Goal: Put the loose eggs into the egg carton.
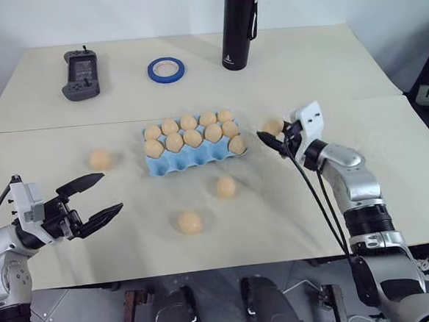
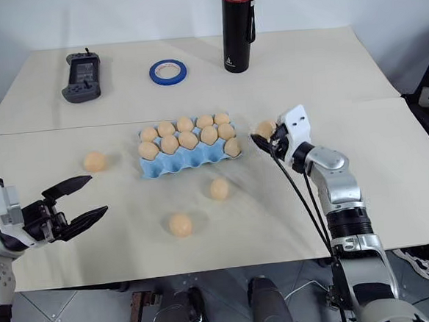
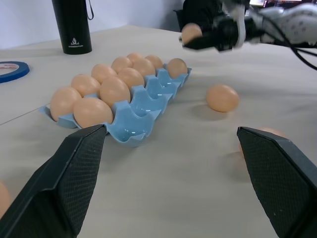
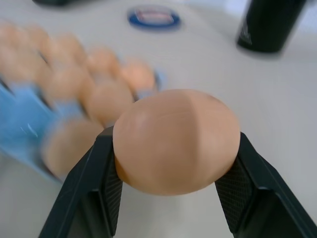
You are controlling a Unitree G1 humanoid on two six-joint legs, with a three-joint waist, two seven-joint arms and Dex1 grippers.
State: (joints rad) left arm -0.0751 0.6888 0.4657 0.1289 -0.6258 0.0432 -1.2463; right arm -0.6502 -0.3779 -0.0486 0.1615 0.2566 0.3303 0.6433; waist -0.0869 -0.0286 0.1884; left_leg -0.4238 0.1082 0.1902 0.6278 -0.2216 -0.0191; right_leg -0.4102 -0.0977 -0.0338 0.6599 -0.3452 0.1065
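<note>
The table (image 1: 329, 219) carries egg carton (image 1: 172, 164), three loose eggs (image 1: 190, 222) (scattered), tape ring (image 1: 166, 69), bottle (image 1: 239, 28), controller (image 1: 80, 74).

At the far side of the beige table top (image 1: 303, 59) stand a tall black metal flask (image 1: 239, 26), a blue tape ring (image 1: 166, 69) and a dark grey handheld controller (image 1: 81, 74), well apart

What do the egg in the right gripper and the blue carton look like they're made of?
The egg clamped in the right gripper looks like matte plastic or painted wood: even tan-orange, no speckle, a faint seam-like line; real shell can't be ruled out. The egg carton looks like thin moulded plastic or foam: smooth, slightly glossy light blue cups.
</note>
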